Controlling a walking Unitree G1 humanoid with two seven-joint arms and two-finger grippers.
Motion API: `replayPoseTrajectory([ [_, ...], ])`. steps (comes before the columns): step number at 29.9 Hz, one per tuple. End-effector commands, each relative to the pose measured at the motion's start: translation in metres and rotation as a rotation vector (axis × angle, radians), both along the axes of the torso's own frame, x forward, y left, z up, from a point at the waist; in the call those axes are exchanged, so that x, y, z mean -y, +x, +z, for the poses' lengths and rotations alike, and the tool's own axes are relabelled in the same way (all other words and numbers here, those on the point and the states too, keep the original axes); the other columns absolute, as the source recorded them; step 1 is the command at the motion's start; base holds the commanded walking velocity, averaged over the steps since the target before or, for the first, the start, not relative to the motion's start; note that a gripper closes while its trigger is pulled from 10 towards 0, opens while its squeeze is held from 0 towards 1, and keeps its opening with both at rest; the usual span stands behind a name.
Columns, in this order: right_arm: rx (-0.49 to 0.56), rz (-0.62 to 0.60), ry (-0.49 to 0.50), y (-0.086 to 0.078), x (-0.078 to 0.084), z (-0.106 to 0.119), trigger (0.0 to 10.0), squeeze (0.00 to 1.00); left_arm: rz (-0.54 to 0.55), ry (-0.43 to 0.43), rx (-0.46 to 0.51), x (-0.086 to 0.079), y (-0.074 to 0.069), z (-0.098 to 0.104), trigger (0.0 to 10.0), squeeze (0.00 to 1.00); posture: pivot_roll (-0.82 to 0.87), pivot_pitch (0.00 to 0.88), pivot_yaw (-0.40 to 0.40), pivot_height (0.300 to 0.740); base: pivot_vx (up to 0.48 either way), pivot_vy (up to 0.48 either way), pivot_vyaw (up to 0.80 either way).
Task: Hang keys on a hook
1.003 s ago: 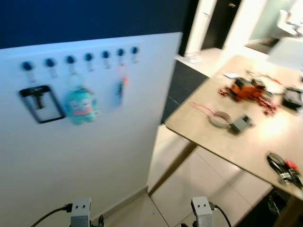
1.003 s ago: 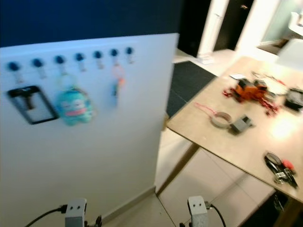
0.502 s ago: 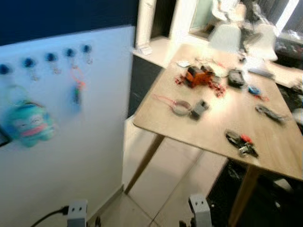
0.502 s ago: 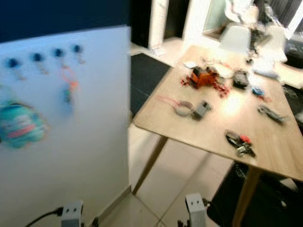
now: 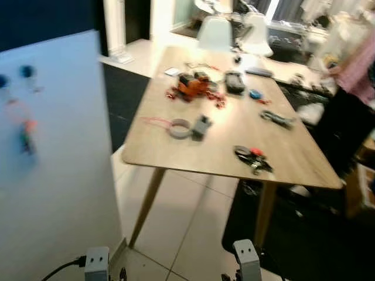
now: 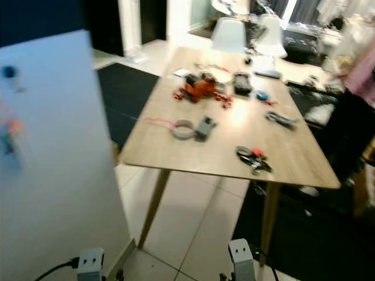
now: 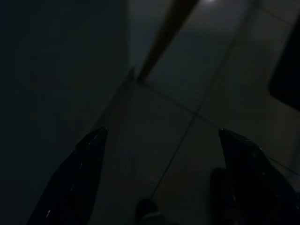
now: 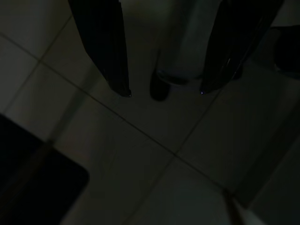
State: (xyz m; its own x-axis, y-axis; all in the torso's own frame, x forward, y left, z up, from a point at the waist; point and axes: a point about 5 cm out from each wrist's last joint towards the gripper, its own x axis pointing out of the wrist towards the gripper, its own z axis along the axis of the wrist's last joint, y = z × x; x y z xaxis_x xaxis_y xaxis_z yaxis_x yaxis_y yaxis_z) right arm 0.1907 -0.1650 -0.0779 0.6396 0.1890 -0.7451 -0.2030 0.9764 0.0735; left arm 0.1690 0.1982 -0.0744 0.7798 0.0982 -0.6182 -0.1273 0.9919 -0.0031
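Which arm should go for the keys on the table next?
Probably right: the keys lie near the table edge on the robot's right. Both the left gripper and right gripper hang open, empty.

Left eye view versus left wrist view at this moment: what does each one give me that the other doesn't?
Left eye view: the wooden table top with what looks like a bunch of keys near its front edge, the white board with blue hooks, and a person at far right. Left wrist view: the left gripper, fingers spread and empty, low in shade. Both: the slanted table leg and tiled floor.
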Motion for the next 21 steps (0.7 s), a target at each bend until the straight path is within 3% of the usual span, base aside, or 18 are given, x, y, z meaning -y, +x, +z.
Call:
replayPoseTrajectory([
  [1, -0.016, 0.001, -0.015, -0.0026, 0.0044, -0.0014, 10.0, 0.0, -0.006, 0.0, -0.014, 0.0016, -0.0028, -0.002, 10.0, 0.0, 0.07, 0.043, -0.079, 0.74, 0.0, 0.0, -0.8],
  [10, -0.016, 0.01, -0.004, -0.0024, 0.0028, -0.0012, 10.0, 0.0, 0.004, -0.001, -0.015, 0.0015, -0.0029, -0.0022, 10.0, 0.0, 0.07, 0.049, -0.078, 0.74, 0.0, 0.0, -0.8],
  [21, -0.015, 0.018, 0.002, -0.0026, -0.0016, -0.0016, 10.0, 0.0, 0.0, 0.001, -0.016, -0.0009, -0.0007, -0.0014, 10.0, 0.0, 0.08, 0.048, -0.056, 0.74, 0.0, 0.0, 0.0],
])
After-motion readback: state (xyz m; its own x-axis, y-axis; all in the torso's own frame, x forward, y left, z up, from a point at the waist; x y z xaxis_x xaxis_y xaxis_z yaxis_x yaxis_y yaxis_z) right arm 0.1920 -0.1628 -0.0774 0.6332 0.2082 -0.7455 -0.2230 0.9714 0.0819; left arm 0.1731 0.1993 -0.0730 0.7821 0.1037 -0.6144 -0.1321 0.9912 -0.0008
